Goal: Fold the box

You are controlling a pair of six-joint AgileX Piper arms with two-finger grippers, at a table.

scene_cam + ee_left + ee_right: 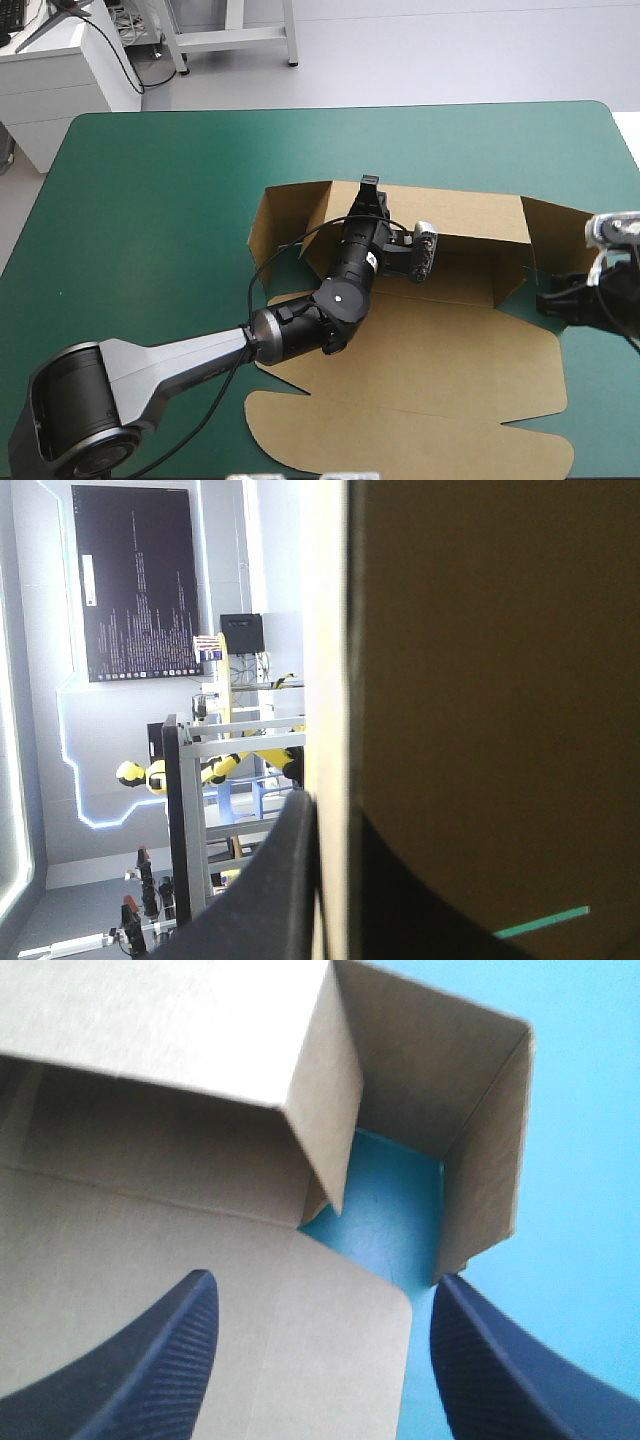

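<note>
The brown box lies mid-table with its lid flat toward the front edge and its back wall and end flaps raised. My left gripper reaches over the tray and is shut on the top edge of the back wall. In the left wrist view the board stands edge-on between the fingers. My right gripper hovers at the box's right end, open. In the right wrist view it is above the tray floor, with the raised end flap ahead of it.
The teal-green cover shows around the box, and a patch of it shows inside the box's right corner. The table's right edge lies just beyond my right gripper. A white cabinet stands past the far left corner.
</note>
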